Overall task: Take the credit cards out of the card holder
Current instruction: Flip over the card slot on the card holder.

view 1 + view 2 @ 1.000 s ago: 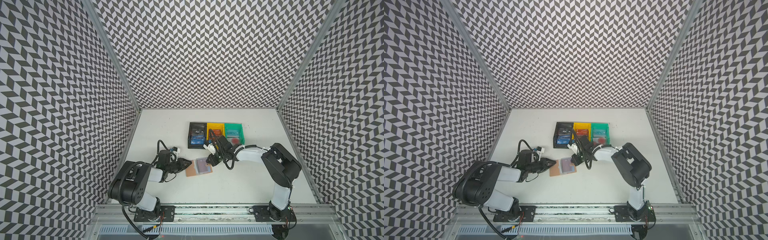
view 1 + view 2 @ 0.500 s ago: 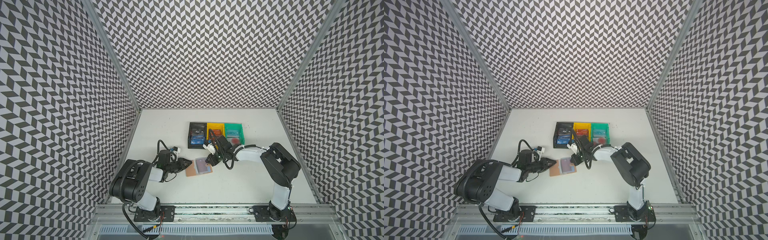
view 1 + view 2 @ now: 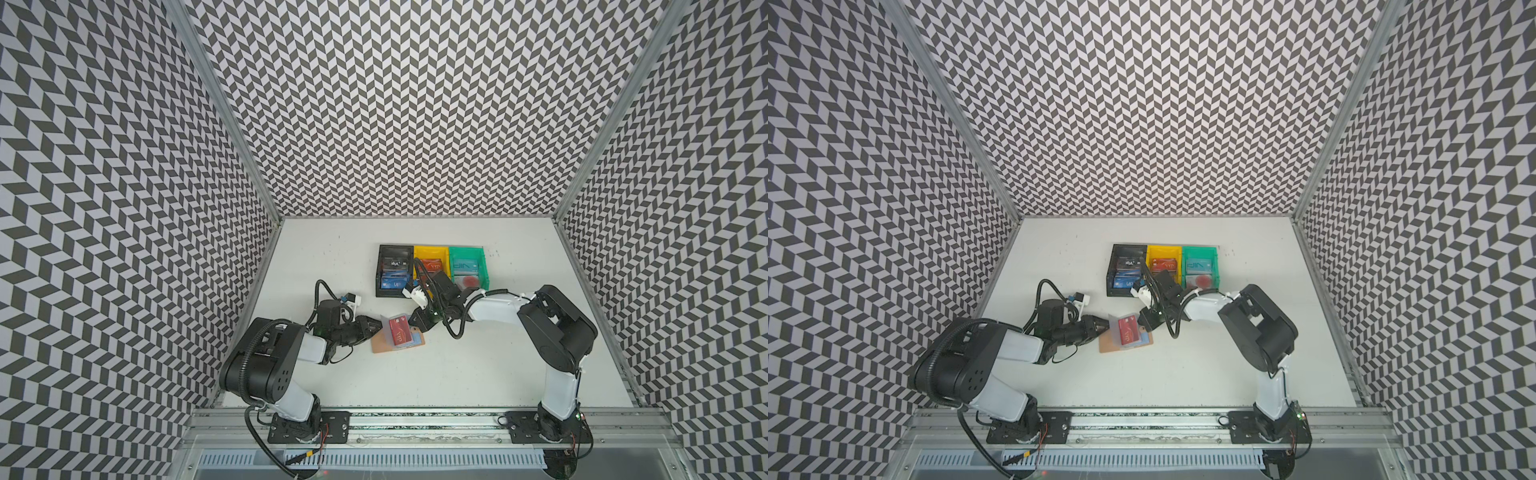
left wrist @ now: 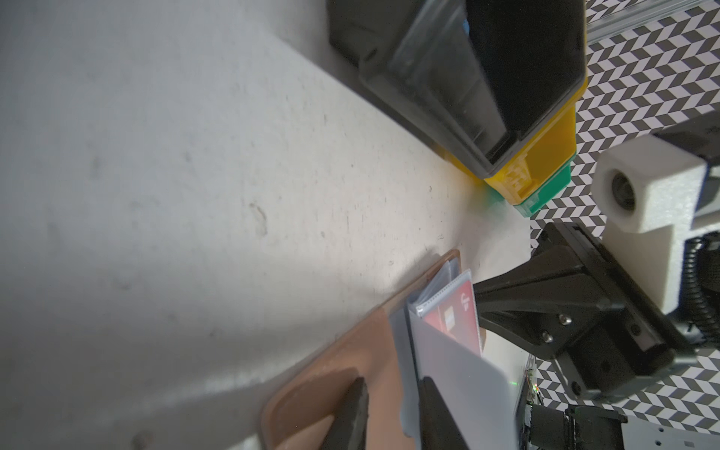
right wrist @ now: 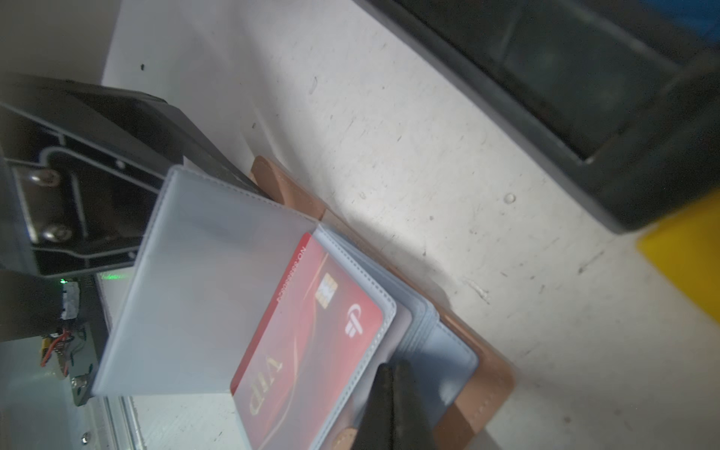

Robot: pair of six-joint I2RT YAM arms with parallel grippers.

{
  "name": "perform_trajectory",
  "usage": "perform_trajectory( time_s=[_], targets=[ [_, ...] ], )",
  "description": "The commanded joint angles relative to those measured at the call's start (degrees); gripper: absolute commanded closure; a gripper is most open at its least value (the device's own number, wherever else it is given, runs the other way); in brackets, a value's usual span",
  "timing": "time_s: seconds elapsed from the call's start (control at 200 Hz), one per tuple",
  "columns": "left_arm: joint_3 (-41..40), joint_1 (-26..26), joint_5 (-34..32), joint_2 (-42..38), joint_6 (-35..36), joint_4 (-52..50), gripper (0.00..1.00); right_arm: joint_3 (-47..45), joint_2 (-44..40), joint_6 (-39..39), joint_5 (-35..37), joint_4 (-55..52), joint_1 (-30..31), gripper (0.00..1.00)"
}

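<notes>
The white table [image 3: 457, 374] carries 3 bins in a row: the black bin [image 3: 379, 272], the yellow bin [image 3: 431, 249] touching its side, the green bin [image 3: 466, 249] beyond that. The open tan card holder [image 3: 379, 344] lies near the black bin's front.

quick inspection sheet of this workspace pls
surface: white table, specks and scuffs
job's things: card holder lies open; red card in a sleeve; one empty sleeve stands up against the left gripper
clutter: black bin, yellow bin, green bin in a row behind, cards inside
grippers: left gripper jaws apart at holder's edge; right gripper shut, tips at the sleeves' edge
cables: left cable loops above wrist; right cable loops down beside holder
surroundings: chevron walls, rail in front
</notes>
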Motion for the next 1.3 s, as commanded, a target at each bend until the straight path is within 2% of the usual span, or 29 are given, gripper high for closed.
perform_trajectory(
  time_s=[0.0, 0.175, 0.531, 0.631, 0.771, 1.006, 1.292],
  targets=[
    [-1.24, -0.33, -4.64, 1.5, 0.54, -6.93, 0.73, -0.15, 1.47, -0.34, -0.09, -2.17, 1.6, 0.99],
    [-0.85, 0.74, -4.93, -1.77, 0.85, -10.26, 0.72, -0.32, 1.38, -0.53, 0.09, -2.43, 1.57, 0.99],
    [5.41, 2.6, -10.43, -19.62, 2.88, -28.74, 0.69, -1.35, 1.05, -0.61, 0.09, -2.05, 1.57, 0.99],
    [7.03, 2.73, -10.51, -23.04, 2.95, -31.34, 0.68, -1.55, 0.92, -0.56, -0.17, -1.99, 1.57, 0.99],
    [7.4, 2.64, -5.4, -24.49, 0.51, -27.19, 0.68, -2.04, 0.81, -0.47, -0.17, -1.64, 1.57, 0.99],
    [1.8, 1.18, 5.68, -17.97, -7.53, -10.16, 0.7, -2.17, 0.99, -0.18, -0.17, -1.5, 1.57, 0.99],
    [3.01, -0.15, 5.49, -16.9, -6.39, -11.12, 0.7, -1.91, 1.62, -0.37, -0.17, -1.8, 1.57, 0.99]
  ],
)
